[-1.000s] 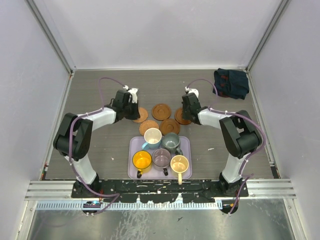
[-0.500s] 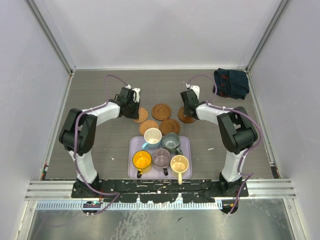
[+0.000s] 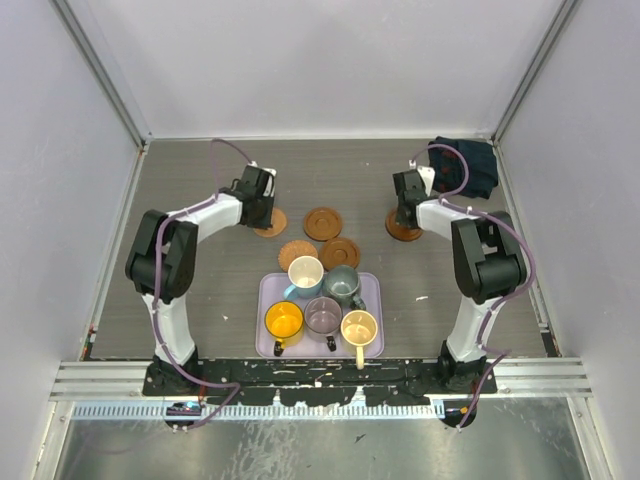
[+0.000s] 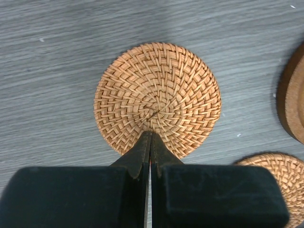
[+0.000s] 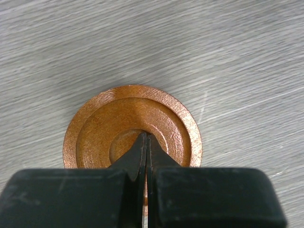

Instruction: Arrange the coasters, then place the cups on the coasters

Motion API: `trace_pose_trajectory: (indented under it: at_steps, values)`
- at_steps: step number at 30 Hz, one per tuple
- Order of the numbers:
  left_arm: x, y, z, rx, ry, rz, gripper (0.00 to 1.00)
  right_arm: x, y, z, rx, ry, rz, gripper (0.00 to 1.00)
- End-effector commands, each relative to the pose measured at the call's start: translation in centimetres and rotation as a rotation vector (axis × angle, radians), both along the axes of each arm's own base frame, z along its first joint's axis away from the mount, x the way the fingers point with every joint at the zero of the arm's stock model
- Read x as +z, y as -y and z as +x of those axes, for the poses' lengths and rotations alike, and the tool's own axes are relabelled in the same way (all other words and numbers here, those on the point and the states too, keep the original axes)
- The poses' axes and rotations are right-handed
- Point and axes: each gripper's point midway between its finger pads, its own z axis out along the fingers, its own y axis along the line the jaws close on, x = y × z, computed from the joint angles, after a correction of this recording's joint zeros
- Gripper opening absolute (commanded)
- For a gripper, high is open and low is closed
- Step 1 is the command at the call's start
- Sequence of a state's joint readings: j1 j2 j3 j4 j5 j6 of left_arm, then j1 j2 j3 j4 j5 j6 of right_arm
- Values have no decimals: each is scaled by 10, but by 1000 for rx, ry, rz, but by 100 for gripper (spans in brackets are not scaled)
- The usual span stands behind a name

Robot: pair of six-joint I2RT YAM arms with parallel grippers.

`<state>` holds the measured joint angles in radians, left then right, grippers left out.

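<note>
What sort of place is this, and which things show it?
Probably a robot test cell: plain white walls enclose a grey wood-grain table, and two black-and-white arms are bolted to a metal rail.

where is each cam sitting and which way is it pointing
Top external: above and behind the bases, looking down on the table; shows left arm, right arm, tray of cups.
Left wrist: on the left arm, facing down past the shut left gripper at a woven coaster.
Right wrist: likewise, shut right gripper over a ringed wooden coaster.
Shared with top: woven coaster, ringed wooden coaster.
</note>
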<state>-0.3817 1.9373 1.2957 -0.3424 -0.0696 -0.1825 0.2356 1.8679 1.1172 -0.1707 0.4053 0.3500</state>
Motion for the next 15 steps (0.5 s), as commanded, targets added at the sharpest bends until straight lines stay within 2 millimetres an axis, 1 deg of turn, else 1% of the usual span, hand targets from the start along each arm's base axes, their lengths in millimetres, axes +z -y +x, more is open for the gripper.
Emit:
trace_pose_trajectory:
  at_steps: [1,6,7,9,12,13,14,15]
  values:
    - [2,-31,6,84,-11,49,0,9,17,3,-50,7,8,0]
    - [7,-49,14,125,-6,23,0,17,13,10,-25,31,34,1]
    - [9,-52,16,130,0,25,1,19,12,11,-19,35,38,1]
    - [15,-55,20,133,13,31,6,25,10,13,-13,50,44,1]
    - [29,-55,25,126,44,29,16,39,7,16,-1,83,56,1]
    - [36,-54,26,120,59,20,22,49,5,17,6,104,68,1]
    - [42,-52,27,112,72,5,25,54,2,18,15,114,78,2]
    - [50,-49,27,104,90,-13,31,64,0,18,23,138,87,3]
